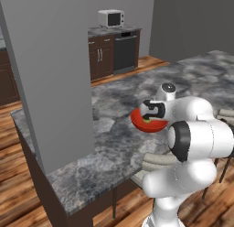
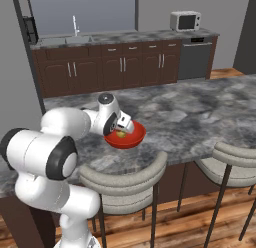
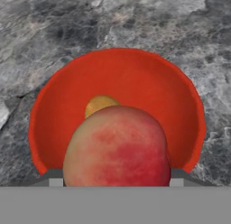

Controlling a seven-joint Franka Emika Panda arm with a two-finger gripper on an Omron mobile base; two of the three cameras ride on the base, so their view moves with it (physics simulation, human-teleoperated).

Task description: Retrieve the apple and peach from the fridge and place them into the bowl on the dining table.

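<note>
One fruit (image 3: 100, 104) already lies in the bowl (image 3: 131, 78) on the bench (image 3: 113, 20). Tool (image 3: 116, 184) part-open, gripping second fruit (image 3: 117, 148) above bowl; release remains.

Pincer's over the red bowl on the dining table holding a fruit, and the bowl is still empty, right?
Not quite. The pincer does hold a reddish fruit over the red bowl on the dining table, but the bowl isn't empty: the hand view shows a small yellowish fruit already in it.
</note>
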